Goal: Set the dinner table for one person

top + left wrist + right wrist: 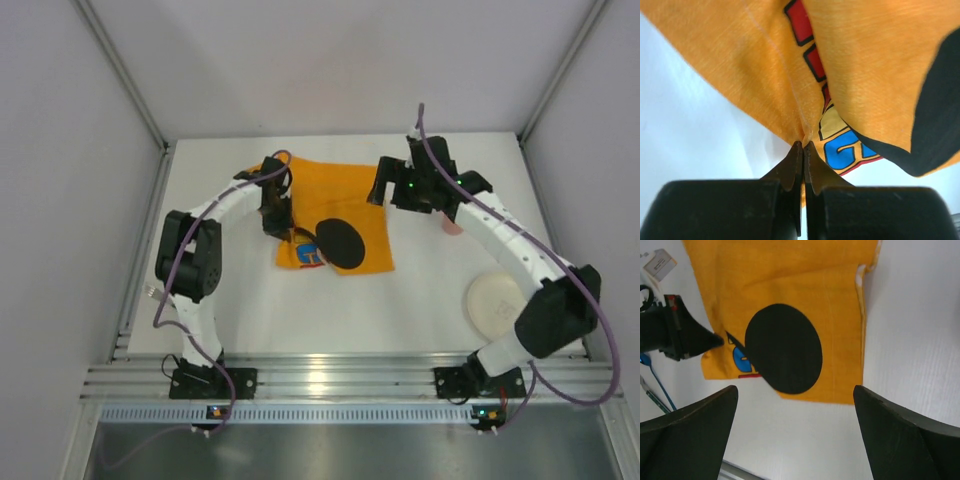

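The table (300, 310) spread white and flat under both arms. On its far middle lay the orange mat (360, 200), with its near-left corner bunched up. The left gripper (803, 150) was pinched tight on that bunched cloth. The right gripper (795, 392) hung over the mat, jaws wide and holding nothing. A plate (495, 305) sat near right. This looked like the mat-spreading step. The next move called for drawing that corner out flat.

Placemat (740, 75) lettering red and blue, folded, cut off; unreadable
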Robot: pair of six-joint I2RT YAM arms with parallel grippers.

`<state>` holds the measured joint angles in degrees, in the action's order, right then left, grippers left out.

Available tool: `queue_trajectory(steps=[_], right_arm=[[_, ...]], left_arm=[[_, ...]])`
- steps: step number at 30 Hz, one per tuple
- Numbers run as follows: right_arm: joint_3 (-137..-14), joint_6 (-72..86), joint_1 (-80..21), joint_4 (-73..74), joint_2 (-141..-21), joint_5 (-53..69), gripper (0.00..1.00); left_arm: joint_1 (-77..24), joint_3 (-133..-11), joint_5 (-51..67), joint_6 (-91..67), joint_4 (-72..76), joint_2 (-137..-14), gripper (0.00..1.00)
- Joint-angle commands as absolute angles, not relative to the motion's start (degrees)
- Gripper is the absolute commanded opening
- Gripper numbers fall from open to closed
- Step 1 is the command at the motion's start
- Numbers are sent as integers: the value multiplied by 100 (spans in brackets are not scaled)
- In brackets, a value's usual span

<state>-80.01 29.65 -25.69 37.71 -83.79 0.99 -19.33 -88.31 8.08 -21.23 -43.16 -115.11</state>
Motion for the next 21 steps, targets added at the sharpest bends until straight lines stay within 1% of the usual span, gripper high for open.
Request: queue_trajectory(steps=[1,4,8,14,17,21], right_arm=[[-8244,3102,-2549,3112,-9216,922,97],[-8244,3155,-2601,3216,-9850,1020,93],[-7710,3050,-2742,3077,-10081,1002,92],[-6892,3014,-2918,2551,-10020,1151,91],[-6619,3129,-2979,2068,-10116,1422,88],[-6574,3208,-3085,1592,-10388,1634,84]], left_arm=[[-1811,-7721,247,-1617,-4922,-10663,0],[-1609,-7166,272,-1696,-4913,-10249,0],[-1556,-6830,430,-1775,-4826,-9994,0],[-1556,-6767,676,-1916,-4746,-10107,0],[-1556,-6811,834,-2004,-4711,-10239,0],[-1564,-6917,993,-2092,-4658,-10380,0]])
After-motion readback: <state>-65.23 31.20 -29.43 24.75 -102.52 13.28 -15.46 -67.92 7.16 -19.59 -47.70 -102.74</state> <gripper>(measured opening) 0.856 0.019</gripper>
